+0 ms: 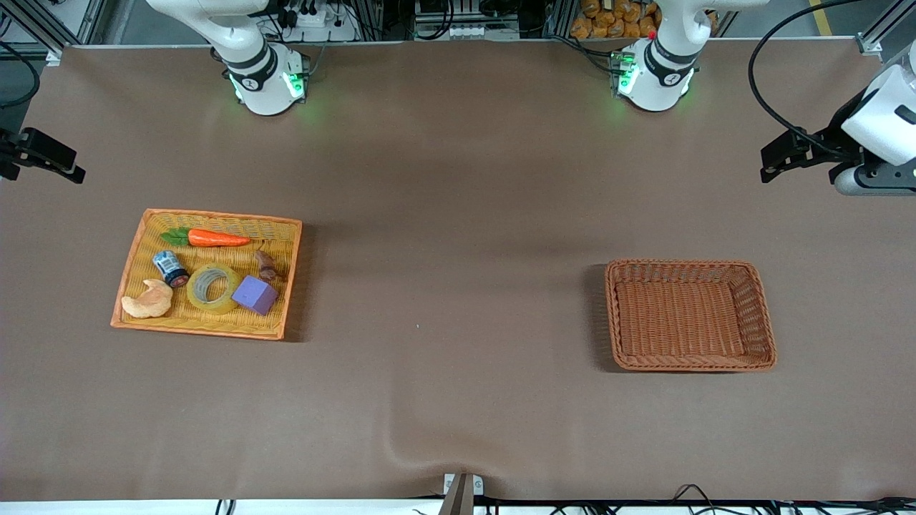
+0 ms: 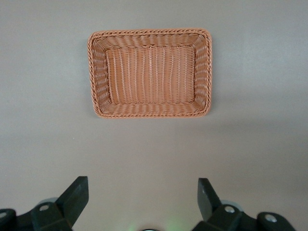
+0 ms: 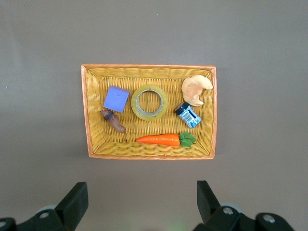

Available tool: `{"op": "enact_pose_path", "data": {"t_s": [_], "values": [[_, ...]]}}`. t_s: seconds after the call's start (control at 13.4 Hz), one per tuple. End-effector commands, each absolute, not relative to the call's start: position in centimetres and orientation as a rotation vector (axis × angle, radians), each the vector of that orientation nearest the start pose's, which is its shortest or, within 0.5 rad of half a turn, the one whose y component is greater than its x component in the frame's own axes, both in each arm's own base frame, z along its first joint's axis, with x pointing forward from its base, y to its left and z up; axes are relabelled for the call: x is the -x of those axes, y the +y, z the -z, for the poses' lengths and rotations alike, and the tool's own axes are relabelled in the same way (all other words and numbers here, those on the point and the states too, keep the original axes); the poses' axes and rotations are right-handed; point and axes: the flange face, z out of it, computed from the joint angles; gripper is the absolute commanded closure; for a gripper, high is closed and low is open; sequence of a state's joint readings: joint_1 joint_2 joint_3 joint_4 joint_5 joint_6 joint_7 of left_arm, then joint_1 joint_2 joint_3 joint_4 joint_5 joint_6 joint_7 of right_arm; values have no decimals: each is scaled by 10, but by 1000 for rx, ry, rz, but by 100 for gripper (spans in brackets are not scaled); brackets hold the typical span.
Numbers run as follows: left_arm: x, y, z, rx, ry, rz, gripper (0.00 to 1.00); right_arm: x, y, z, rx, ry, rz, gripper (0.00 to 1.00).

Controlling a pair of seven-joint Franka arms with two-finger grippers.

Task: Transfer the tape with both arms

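Tape [image 1: 213, 287] in yellow tray [image 1: 143, 232] (beside purple cube [image 1: 255, 294]); brown basket [image 1: 761, 307] bare; both end effectors [image 2: 143, 195] [image 3: 142, 195] wide.

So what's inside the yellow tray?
The yellow tray holds the tape, a purple cube, a carrot, a blue-labelled jar, a croissant and a small brown piece. The weave under each is covered.
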State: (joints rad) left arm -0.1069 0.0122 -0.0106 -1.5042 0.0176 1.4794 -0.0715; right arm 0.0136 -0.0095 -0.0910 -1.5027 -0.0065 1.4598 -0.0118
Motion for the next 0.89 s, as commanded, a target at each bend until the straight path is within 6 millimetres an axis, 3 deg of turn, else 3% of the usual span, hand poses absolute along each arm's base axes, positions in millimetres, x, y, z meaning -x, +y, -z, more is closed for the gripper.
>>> {"op": "enact_pose_path", "data": {"t_s": [0.0,0.82], "values": [[-545,-62,-642,3138,58,-41,0,-542,-47,-656,3153,129,-57,0],[-547,-62,-641,3133,79,-30,0,-542,-45,-657,3155,124,-57,0]]}}
